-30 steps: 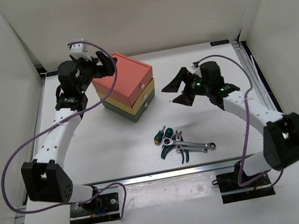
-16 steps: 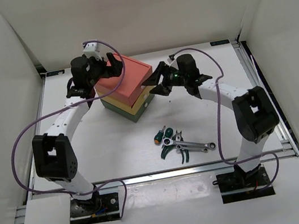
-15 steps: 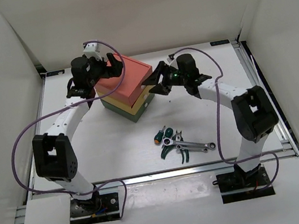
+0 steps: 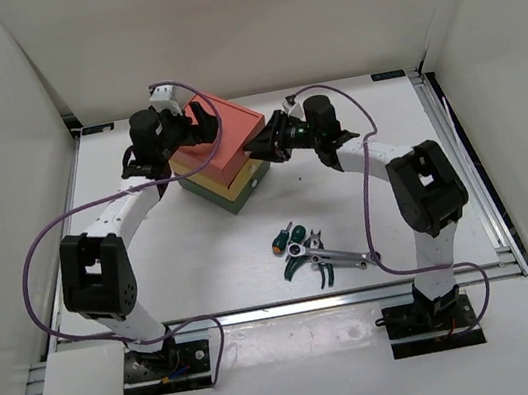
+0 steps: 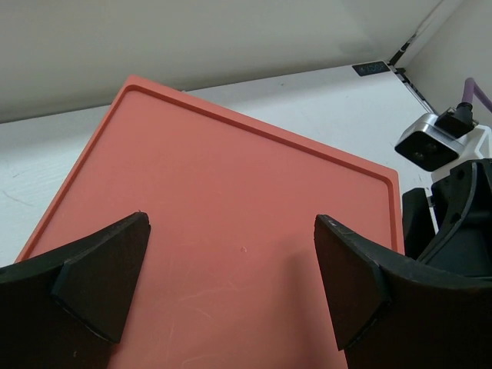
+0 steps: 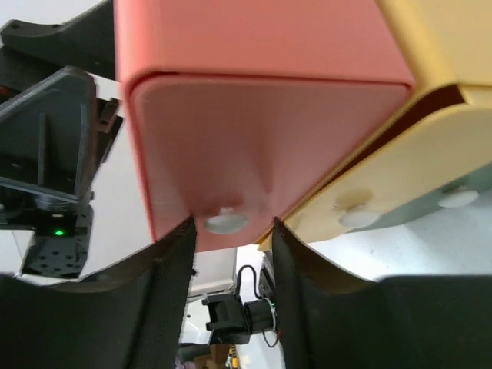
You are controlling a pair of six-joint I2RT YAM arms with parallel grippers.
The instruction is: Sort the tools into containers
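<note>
Left end effector [image 5: 231, 221], right end effector [image 6: 233, 224]: parted

Salmon-red box [image 5: 231, 192]: matt plastic (faint scuffs); wrench [image 4: 340, 259] seemingly shiny metal.

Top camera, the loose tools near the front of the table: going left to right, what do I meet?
Orange-handled screwdriver → green-handled screwdriver → wrench. The pliers overlap the wrench, so they are left out.

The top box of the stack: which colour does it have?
The top box is salmon red, plain, without pattern. The left wrist view shows it best.
</note>
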